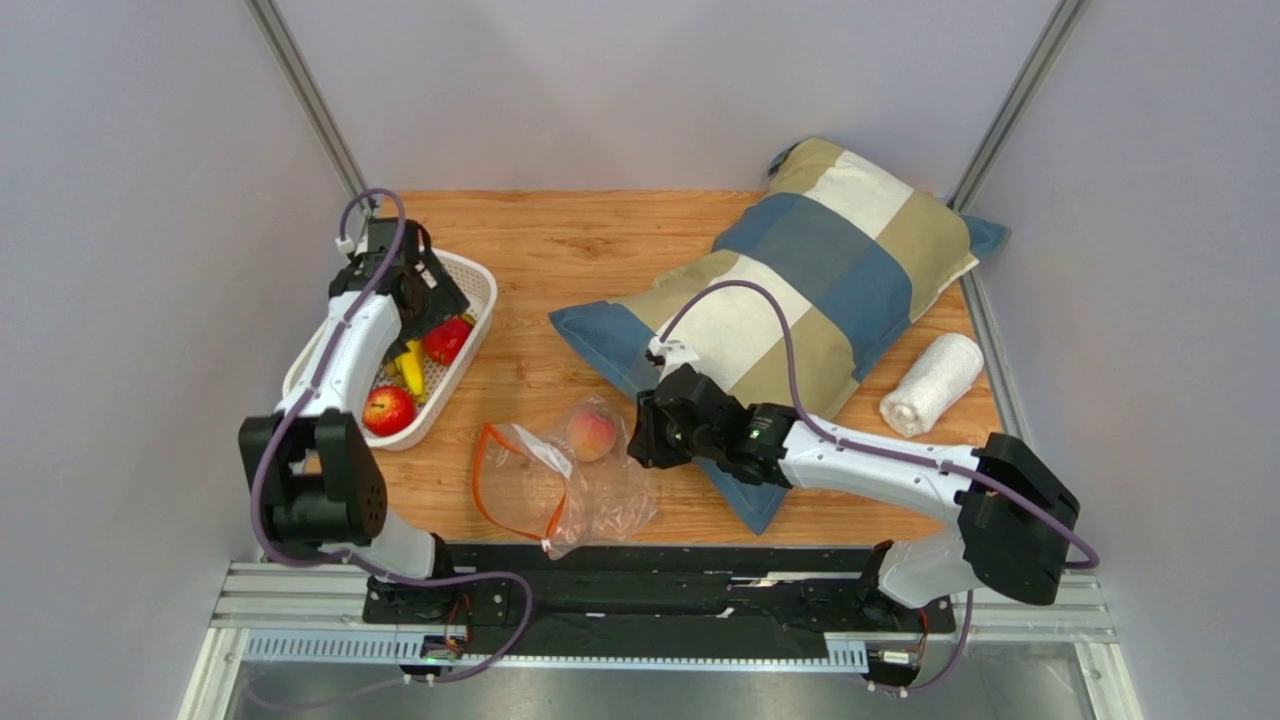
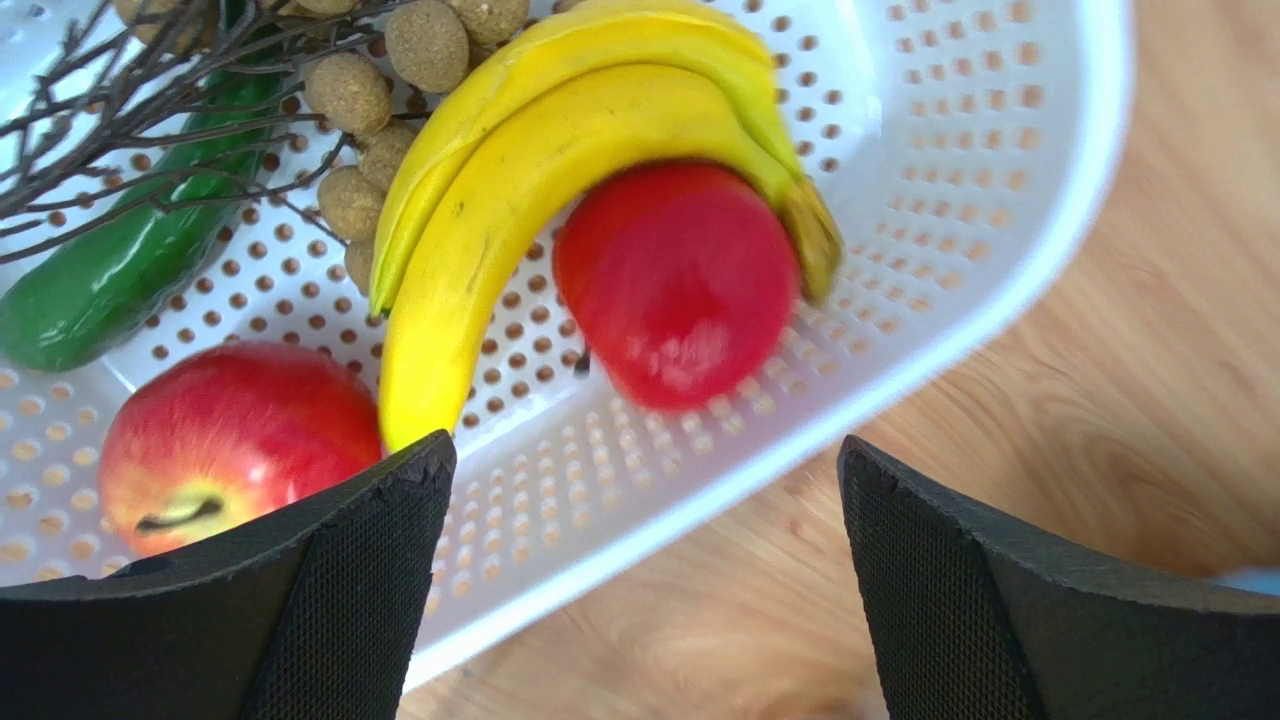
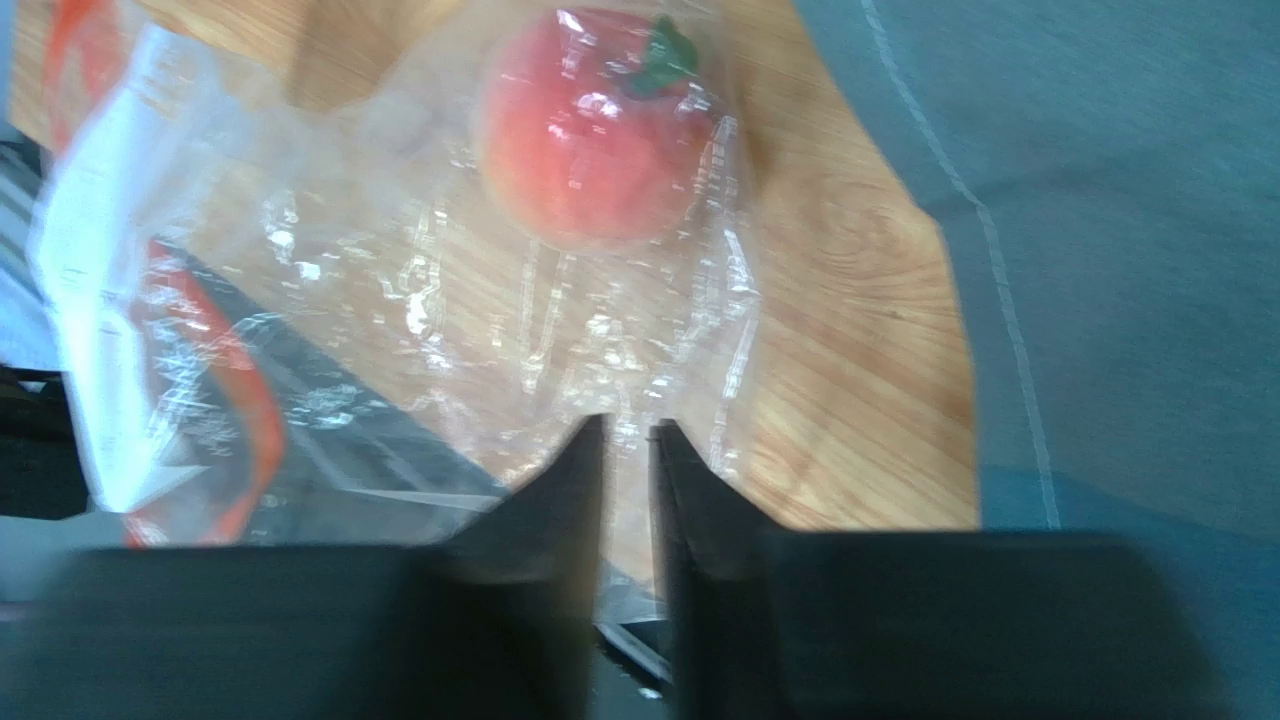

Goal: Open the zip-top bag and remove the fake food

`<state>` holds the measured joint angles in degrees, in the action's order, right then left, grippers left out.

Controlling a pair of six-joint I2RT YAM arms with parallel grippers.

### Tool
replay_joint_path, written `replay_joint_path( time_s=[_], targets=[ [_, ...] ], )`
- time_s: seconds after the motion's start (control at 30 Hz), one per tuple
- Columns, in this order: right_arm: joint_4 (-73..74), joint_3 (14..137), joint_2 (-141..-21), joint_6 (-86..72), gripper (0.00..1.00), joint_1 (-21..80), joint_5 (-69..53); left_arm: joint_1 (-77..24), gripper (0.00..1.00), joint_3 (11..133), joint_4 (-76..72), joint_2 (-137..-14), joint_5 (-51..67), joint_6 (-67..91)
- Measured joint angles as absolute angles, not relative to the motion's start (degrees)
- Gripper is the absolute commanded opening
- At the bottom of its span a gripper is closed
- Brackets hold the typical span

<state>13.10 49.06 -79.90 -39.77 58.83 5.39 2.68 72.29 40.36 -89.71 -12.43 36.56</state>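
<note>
The clear zip-top bag (image 1: pixel 541 488) lies crumpled at the table's front, its orange-red zipper strip (image 3: pixel 226 390) gaping. A peach (image 1: pixel 592 434) sits inside it near the far end (image 3: pixel 598 128). My right gripper (image 1: pixel 643 428) is at the bag's right edge, its jaws (image 3: pixel 627 431) a narrow gap apart over the plastic, gripping nothing I can see. My left gripper (image 1: pixel 425 308) hangs wide open (image 2: pixel 646 450) above the rim of the white basket (image 2: pixel 977 285). In the basket lie a banana (image 2: pixel 496 225), a blurred red apple (image 2: pixel 676 285), another apple (image 2: pixel 226 435), longans (image 2: pixel 368 135) and a green vegetable (image 2: pixel 105 285).
A large patchwork pillow (image 1: pixel 812 285) covers the right back of the table, and the right arm reaches across its near corner. A rolled white towel (image 1: pixel 930 384) lies at the right edge. A black rail (image 1: pixel 661 578) runs along the near edge.
</note>
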Motion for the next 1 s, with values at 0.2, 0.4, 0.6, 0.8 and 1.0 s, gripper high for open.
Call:
replay_joint_path(
  time_s=[0.2, 0.4, 0.6, 0.8, 1.0],
  targets=[
    [17.17, 56.97, -81.45, -35.2, 0.68, 62.72, 6.04, 1.5, 0.84, 66.37, 40.82, -69.8, -5.43, 36.51],
    [20.84, 67.2, -85.95, -31.31, 0.8, 67.42, 6.28, -9.85, 0.7, 53.12, 42.13, -46.96, 4.38, 36.1],
    [22.17, 70.04, -89.12, -30.04, 0.83, 71.61, 6.46, -14.96, 0.56, 43.97, 49.6, -31.48, 9.67, 39.07],
    [24.4, 72.49, -94.7, -30.11, 0.45, 72.14, 7.7, -15.66, 0.49, 41.63, 54.08, -23.11, 14.46, 44.27],
    [26.68, 74.15, -96.57, -31.2, 0.0, 72.01, 10.37, -15.75, 0.36, 36.95, 53.8, -24.95, 20.14, 46.52]
  ],
)
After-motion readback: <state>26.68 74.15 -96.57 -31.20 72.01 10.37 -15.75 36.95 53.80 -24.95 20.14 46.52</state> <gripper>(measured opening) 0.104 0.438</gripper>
